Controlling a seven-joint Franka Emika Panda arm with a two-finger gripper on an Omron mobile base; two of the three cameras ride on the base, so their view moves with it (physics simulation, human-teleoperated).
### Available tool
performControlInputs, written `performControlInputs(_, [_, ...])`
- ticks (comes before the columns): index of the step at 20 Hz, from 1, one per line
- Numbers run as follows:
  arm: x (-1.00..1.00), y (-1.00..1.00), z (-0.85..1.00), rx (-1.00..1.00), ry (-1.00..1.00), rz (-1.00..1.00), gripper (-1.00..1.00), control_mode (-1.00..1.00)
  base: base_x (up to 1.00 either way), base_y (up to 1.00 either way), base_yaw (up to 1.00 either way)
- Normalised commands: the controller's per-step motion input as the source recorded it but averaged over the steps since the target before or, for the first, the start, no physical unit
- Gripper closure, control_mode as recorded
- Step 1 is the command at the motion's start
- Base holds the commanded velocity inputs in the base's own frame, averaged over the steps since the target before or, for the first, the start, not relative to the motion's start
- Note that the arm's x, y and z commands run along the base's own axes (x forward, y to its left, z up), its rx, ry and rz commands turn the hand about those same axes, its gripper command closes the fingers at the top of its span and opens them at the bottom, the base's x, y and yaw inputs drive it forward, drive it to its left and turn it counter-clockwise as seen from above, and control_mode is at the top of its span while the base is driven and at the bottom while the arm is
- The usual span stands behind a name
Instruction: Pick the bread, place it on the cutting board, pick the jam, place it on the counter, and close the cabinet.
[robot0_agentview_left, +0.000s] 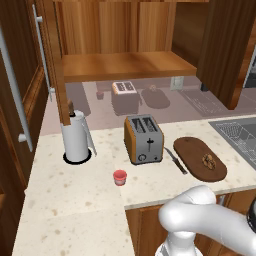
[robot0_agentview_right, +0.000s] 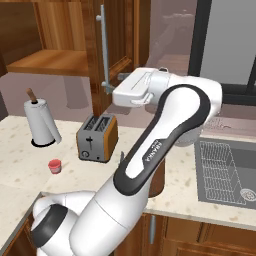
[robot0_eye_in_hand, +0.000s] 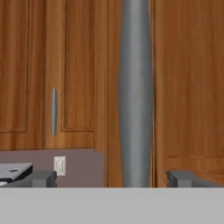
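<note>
Evidently only the closing is left: the cabinet stands open, its shelf bare, with one door swung out on the right and another edge-on at the left. The end effector is up at the right door's handle. Its fingers are spread wide, with the steel bar standing between them and nothing pinched.

To do this well, I judge that no clamp is needed. Press one finger flat against the bar or the door face and sweep along the door's arc about its hinge, not straight ahead, so the contact does not slide off the round bar. Ease off as the door meets the frame. The left door probably wants the same push afterwards.

Below, the beige speckled bench runs wide, with a sink at the far right. The board lies right of the toaster, and a knife lies between them. A towel roll stands at the left. The jam sits on the bench near the front edge, left of the toaster's front, and the bread rests on the board.
</note>
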Motion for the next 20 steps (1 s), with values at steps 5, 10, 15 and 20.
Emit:
performControlInputs(5, [0.0, 0.15, 0.0, 0.0, 0.01, 0.0, -1.0, -1.0, 0.0, 0.0, 0.0])
performControlInputs(10, [0.0, 0.0, 0.1, 0.03, 0.01, 0.0, -1.0, -1.0, 0.0, 0.0, 0.0])
performControlInputs(15, [0.0, 0.0, 0.01, 0.01, 0.0, 0.0, -1.0, -1.0, 0.0, 0.0, 0.0])
performControlInputs(20, [0.04, 0.0, 0.0, 0.0, 0.0, 0.0, -1.0, -1.0, 0.0, 0.0, 0.0])
